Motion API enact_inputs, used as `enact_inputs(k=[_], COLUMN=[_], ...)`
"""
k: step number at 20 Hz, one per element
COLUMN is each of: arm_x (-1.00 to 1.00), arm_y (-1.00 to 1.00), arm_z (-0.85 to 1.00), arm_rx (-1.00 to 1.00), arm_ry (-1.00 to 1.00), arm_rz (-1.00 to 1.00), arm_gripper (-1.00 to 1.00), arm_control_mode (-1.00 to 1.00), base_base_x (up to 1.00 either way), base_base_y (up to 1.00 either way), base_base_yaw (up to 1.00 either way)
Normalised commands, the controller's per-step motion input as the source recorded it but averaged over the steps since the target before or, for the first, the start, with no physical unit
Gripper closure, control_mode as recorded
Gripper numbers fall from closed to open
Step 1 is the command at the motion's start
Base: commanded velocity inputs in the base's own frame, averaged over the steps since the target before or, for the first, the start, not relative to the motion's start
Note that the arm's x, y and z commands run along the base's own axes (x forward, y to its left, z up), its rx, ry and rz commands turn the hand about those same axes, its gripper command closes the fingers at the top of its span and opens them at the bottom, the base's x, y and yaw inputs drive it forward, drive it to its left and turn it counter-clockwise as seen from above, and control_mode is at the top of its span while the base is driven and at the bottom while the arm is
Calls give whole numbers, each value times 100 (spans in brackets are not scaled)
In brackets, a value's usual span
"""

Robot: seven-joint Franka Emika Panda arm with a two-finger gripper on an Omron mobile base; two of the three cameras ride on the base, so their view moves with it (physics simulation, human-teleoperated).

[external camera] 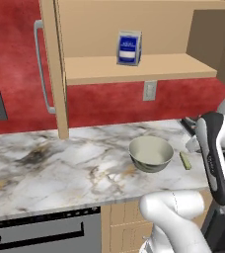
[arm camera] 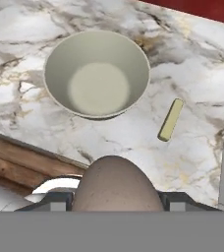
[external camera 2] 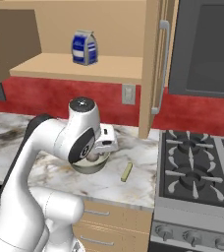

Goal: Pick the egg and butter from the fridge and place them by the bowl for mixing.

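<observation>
In the hand view my gripper (arm camera: 115, 199) is shut on the brownish egg (arm camera: 115, 183), held above the counter's front edge. The pale grey-green bowl (arm camera: 97, 74) stands empty on the marble counter just beyond the egg. The yellow butter (arm camera: 171, 119) stick lies on the counter a little to the bowl's right, apart from it. From the base cameras the bowl (external camera: 151, 153) and butter (external camera: 185, 160) sit near the counter's right end. My arm covers part of the bowl (external camera 2: 90, 166), and the butter (external camera 2: 126, 172) lies beside it. The fridge is out of view.
A blue-and-white bag (external camera: 129, 48) stands on the open shelf of the wooden cabinet above the counter. A gas stove (external camera 2: 197, 172) adjoins the counter on the right. The open cabinet door (external camera: 53, 69) hangs down toward the counter left of the bowl.
</observation>
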Motion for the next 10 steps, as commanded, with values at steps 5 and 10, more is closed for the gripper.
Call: enact_inputs(k=[5,10], arm_x=[20,24], arm_y=[0,-2], arm_z=[-35,-35], arm_rx=[-20,-13], arm_ry=[-1,0], arm_rz=[5,3], arm_gripper=[100,100], arm_control_mode=[-100,-100], base_base_x=[0,0], base_base_y=[0,0], base_base_yaw=[0,0])
